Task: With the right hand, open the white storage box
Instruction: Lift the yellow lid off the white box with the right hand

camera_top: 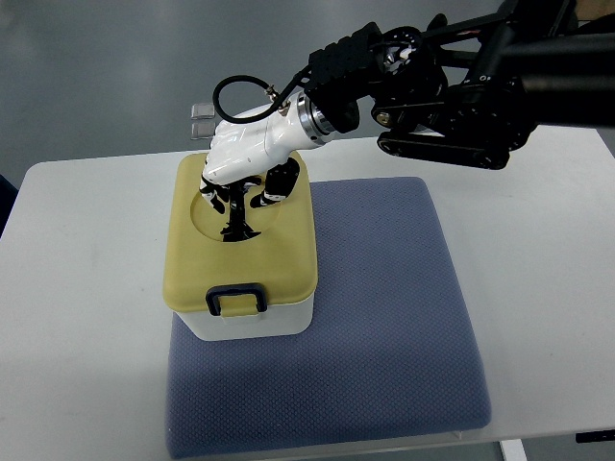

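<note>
right hand on the lid of one storage box

there is one white storage box (248, 322) in the top view. it has one pale yellow lid (279, 254), and the lid is on the box. at the front edge of the lid there is one dark latch (236, 299), and it lies down flat. the box stands on one blue-grey mat (384, 317), at the left side of the mat, so its left wall is close to the left edge of the mat. the mat lies on one white table (538, 240).

one robot arm is visible. it comes in from the right edge of the picture, and its right hand (240, 182) is over the back part of the lid, above a round sunken area. the fingers (235, 206) are bent down to the lid, but it is not possible to tell if they grip something there or only rest on it.

to the right of the box, the mat is free up to its right edge. the table is also free at the left of the box and at the right of the mat.
</note>
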Available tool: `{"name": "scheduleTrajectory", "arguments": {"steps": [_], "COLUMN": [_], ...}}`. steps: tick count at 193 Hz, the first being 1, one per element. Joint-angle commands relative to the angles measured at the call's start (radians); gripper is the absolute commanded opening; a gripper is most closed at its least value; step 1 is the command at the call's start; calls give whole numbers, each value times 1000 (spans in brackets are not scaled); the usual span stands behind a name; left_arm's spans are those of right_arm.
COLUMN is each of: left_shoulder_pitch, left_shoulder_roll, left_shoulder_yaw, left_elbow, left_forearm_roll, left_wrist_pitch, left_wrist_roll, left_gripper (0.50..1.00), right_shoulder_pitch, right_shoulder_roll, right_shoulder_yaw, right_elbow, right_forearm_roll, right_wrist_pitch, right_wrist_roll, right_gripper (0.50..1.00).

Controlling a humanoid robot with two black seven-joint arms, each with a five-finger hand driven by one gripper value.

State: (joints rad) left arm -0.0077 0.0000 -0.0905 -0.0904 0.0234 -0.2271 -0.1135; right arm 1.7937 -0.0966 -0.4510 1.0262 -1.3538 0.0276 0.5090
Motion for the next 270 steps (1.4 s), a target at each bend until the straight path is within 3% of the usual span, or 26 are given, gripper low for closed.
{"name": "scheduleTrajectory", "arguments": {"steps": [1,24,144,193,270], "left_shoulder_pitch": [0,0,0,0,0], "left_shoulder_roll": [0,0,0,0,0], "left_shoulder_yaw": [0,0,0,0,0], "left_elbow": [0,0,0,0,0], "left_forearm_roll": [1,0,1,1,0], "left_wrist_pitch": [0,0,0,0,0], "left_wrist_roll": [0,0,0,0,0], "left_gripper": [1000,1000,1000,1000,1000], "right_shoulder_pitch": [4,4,52,73,49], "right_shoulder_roll": [0,0,-29,-120,-361], "right_shoulder_yaw": [0,0,43,78,81], "right_elbow": [0,0,2,12,48], "right_forearm_roll": [-1,-11,-13,-11,-42], "right_wrist_pitch": [2,0,-87,-87,-90], "right_wrist_roll": [0,2,34,65,102], "right_gripper": [582,500,500,500,500]}}
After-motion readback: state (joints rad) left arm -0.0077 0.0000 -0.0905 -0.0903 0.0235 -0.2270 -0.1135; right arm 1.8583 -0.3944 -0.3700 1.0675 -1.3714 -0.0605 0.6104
